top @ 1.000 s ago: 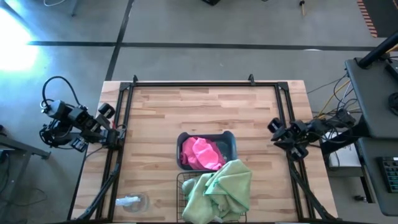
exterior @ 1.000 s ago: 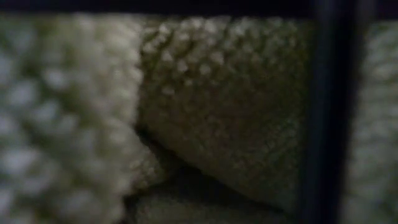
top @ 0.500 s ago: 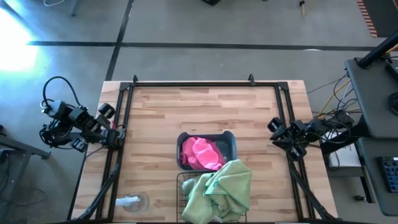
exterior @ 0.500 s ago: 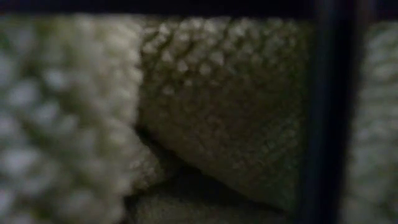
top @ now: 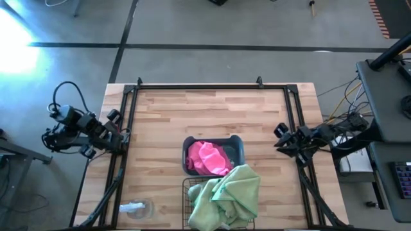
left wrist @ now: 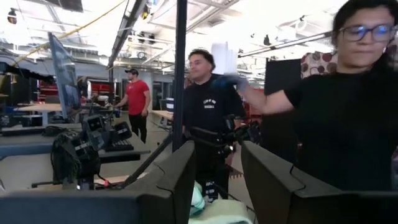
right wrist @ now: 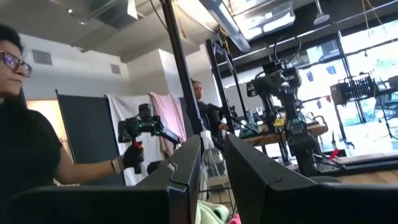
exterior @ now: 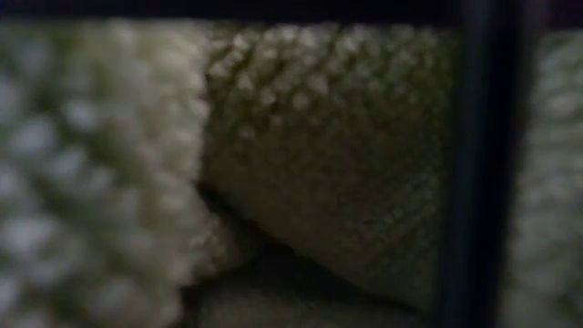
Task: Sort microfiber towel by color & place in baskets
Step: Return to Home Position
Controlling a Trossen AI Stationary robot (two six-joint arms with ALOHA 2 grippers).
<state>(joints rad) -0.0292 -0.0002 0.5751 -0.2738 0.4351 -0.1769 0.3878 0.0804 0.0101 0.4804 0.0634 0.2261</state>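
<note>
A pink microfiber towel (top: pixel 205 158) lies bunched inside the blue-grey bin (top: pixel 239 146) at the table's middle. Sage green towels (top: pixel 226 194) are heaped in the black wire basket (top: pixel 185 192) at the near edge, and one fold spills over its far rim against the bin. The low view is filled by green towel (exterior: pixel 319 155) behind a basket wire (exterior: pixel 478 164). My left gripper (top: pixel 122 131) is drawn back at the table's left edge, open (left wrist: pixel 217 149) and holding nothing. My right gripper (top: pixel 277 136) is drawn back at the right edge, open (right wrist: pixel 212 142) and holding nothing.
A small white-and-clear object (top: pixel 135 207) lies near the front left corner. A black frame (top: pixel 199 85) runs around the tabletop. People stand in the room beyond the table, one holding hand-held grippers (right wrist: pixel 142 127). Bare wood (top: pixel 205 112) stretches across the far half of the table.
My right gripper has tipped a little, and its fingertips now sit slightly farther toward the table's middle. The towels and both baskets lie as before.
</note>
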